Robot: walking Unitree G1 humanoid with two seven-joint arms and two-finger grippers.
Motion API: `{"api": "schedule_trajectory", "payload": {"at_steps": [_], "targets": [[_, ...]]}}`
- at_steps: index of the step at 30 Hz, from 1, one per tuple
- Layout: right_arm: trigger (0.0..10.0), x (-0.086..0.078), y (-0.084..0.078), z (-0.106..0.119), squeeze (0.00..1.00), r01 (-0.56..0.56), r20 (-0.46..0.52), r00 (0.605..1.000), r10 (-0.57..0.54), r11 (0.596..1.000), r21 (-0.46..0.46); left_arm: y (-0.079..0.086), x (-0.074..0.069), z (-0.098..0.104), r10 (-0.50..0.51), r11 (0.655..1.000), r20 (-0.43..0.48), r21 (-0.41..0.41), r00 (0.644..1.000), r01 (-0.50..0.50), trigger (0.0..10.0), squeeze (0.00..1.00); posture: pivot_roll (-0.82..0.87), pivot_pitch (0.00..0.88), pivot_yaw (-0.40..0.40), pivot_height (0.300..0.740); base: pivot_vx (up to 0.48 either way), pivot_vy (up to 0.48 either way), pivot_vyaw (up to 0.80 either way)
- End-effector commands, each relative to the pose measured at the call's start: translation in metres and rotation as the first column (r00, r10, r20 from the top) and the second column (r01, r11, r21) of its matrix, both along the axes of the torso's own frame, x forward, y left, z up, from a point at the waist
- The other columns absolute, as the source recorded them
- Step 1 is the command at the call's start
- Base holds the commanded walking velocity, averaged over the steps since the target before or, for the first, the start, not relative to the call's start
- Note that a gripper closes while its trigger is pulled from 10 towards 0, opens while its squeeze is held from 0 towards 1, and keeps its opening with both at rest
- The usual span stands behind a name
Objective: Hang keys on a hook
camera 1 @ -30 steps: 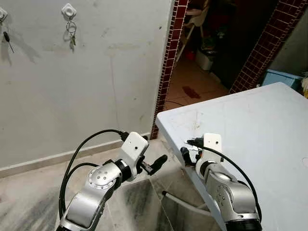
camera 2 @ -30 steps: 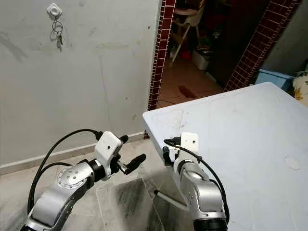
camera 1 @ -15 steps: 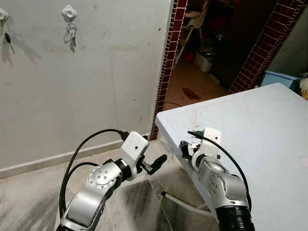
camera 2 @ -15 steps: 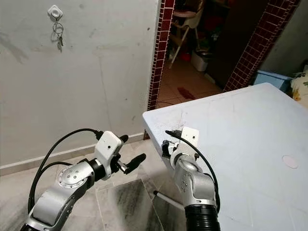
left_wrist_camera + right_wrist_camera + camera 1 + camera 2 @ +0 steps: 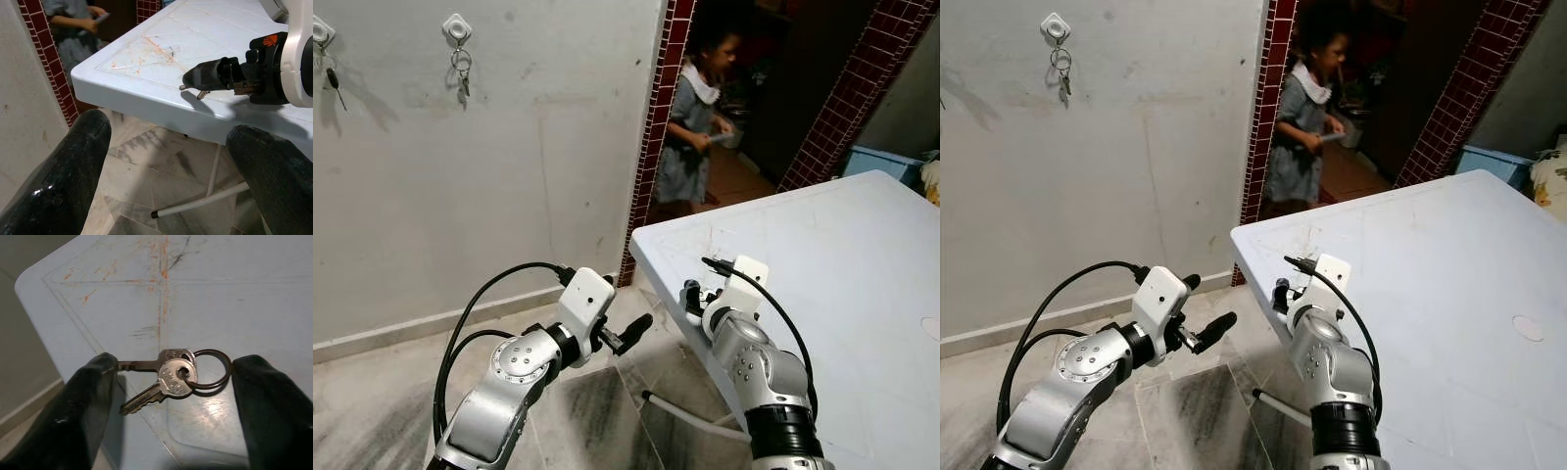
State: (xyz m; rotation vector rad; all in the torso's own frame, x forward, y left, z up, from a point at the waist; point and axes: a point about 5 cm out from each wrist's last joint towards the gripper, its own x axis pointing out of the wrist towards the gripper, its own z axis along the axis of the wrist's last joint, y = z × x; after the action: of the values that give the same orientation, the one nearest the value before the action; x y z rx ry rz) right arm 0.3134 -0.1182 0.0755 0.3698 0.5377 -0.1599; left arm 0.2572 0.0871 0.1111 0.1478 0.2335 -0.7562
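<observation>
You're barely started: keys [image 5: 176,374] lie ungrasped on table [image 5: 842,255] between wide-open right gripper [image 5: 171,396], wall hook [image 5: 457,27] upper left awaits, left gripper [image 5: 166,161] open & empty

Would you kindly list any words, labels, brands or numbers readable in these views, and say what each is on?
No text can be read.
Orange mark on the right gripper: a logo shape, no legible letters.
Keys on the table: the stamping on the head is too blurred to read.
</observation>
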Motion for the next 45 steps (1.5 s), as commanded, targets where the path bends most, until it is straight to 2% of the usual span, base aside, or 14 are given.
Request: {"api": "schedule_trajectory", "payload": {"at_steps": [1, 4, 6, 11, 21, 40, 45], "targets": [[0.0, -0.004, -0.001, -0.014, 0.0, 0.014, -0.073, 0.997, -0.012, 1.0, 0.027, -0.002, 0.0, 0.001, -0.006, 1.0, 0.006, 0.006, 1.0, 0.006, 10.0, 0.0, 0.13, 0.028, -0.106, 0.74, 0.0, 0.0, 0.0], [0.4, -0.002, -0.001, -0.013, 0.0, 0.024, -0.08, 0.997, -0.022, 0.999, 0.023, -0.002, -0.001, 0.001, -0.003, 1.0, 0.003, 0.005, 1.0, 0.003, 10.0, 0.0, 0.13, 0.03, -0.107, 0.74, 0.0, 0.0, 0.0], [0.0, -0.002, -0.001, -0.012, 0.0, 0.024, -0.076, 0.997, -0.022, 0.999, 0.027, -0.001, -0.002, 0.001, -0.003, 1.0, 0.002, 0.005, 1.0, 0.003, 10.0, 0.0, 0.13, 0.03, -0.106, 0.74, 0.0, 0.0, 0.0], [0.0, -0.002, -0.002, -0.015, 0.0, 0.035, -0.087, 0.996, -0.032, 0.999, 0.033, -0.002, -0.001, 0.001, -0.003, 1.0, 0.0, 0.005, 1.0, 0.003, 10.0, 0.0, 0.13, 0.031, -0.103, 0.74, 0.0, 0.0, 0.0], [0.0, 0.004, -0.004, -0.004, 0.0, 0.038, -0.031, 0.999, -0.037, 0.999, 0.036, -0.001, 0.001, 0.002, 0.004, 1.0, 0.005, 0.004, 1.0, -0.004, 10.0, 0.0, 0.13, 0.026, -0.102, 0.74, 0.0, 0.0, 0.0], [0.0, 0.005, -0.007, -0.005, 0.0, 0.063, -0.042, 0.997, -0.061, 0.997, 0.048, -0.002, 0.003, 0.002, 0.013, 1.0, 0.009, 0.003, 1.0, -0.013, 10.0, 0.0, 0.13, 0.023, -0.101, 0.74, 0.0, 0.0, 0.0], [0.0, 0.007, -0.012, -0.004, 0.0, 0.078, -0.033, 0.997, -0.076, 0.996, 0.04, -0.001, 0.004, 0.002, 0.021, 1.0, 0.014, 0.0, 1.0, -0.021, 10.0, 0.0, 0.13, 0.021, -0.102, 0.74, 0.0, 0.0, 0.0]]}}
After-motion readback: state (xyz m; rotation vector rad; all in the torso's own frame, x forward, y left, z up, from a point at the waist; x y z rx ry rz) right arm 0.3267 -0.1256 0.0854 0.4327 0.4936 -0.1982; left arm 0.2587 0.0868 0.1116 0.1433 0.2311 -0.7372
